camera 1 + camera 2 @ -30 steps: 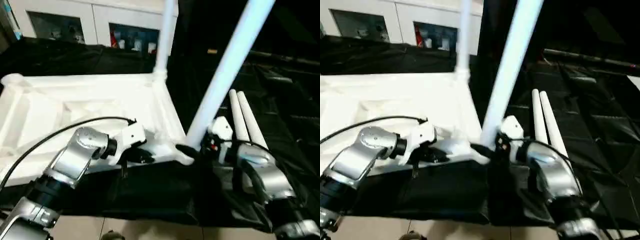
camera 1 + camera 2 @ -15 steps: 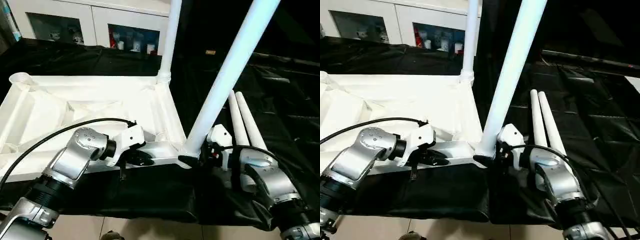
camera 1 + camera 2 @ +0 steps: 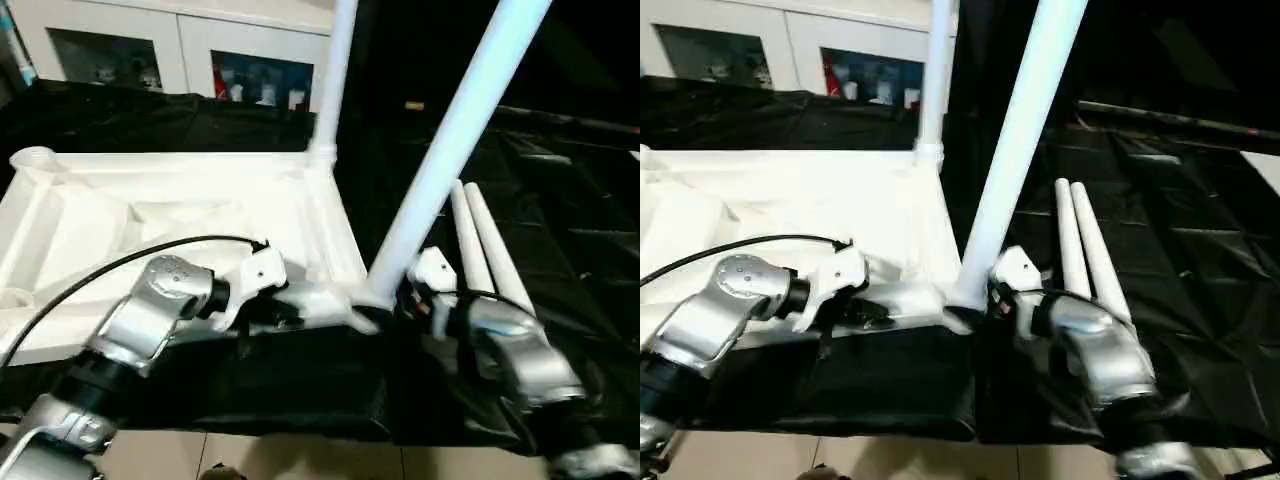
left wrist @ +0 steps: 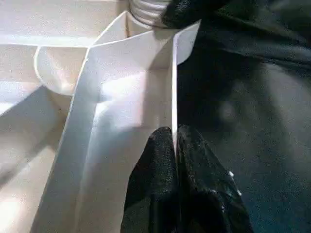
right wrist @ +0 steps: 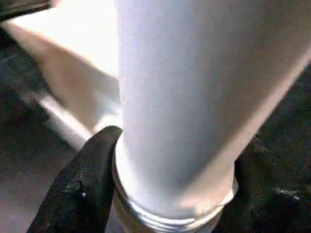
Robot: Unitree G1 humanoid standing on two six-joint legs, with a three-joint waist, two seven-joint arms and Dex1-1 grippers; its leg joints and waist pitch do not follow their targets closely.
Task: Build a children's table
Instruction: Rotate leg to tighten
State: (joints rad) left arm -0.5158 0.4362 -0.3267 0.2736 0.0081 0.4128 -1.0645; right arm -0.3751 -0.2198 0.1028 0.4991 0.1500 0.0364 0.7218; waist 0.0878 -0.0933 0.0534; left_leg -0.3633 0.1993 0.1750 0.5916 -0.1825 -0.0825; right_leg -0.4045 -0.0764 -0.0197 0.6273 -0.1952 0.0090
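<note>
**Second leg going into the near corner socket**

The children's table (image 3: 180, 210) lies upside down on the black-draped counter (image 3: 560, 200), filling the left half of the head views, ribbed underside up. One leg (image 3: 333, 70) already stands in the far corner socket at upper centre. A second leg (image 3: 450, 140) leans from upper right down to the near corner at lower centre, where the right tool (image 5: 160, 194) is closed around its base collar. The left tool (image 4: 176, 145) pinches the tabletop's thin edge wall, steadying it. Two spare legs (image 3: 480, 245) lie side by side right of centre.

The seating step appears under way; next, the leg likely needs straightening upright and pressing or twisting home. No legible writing or brand is visible.
</note>
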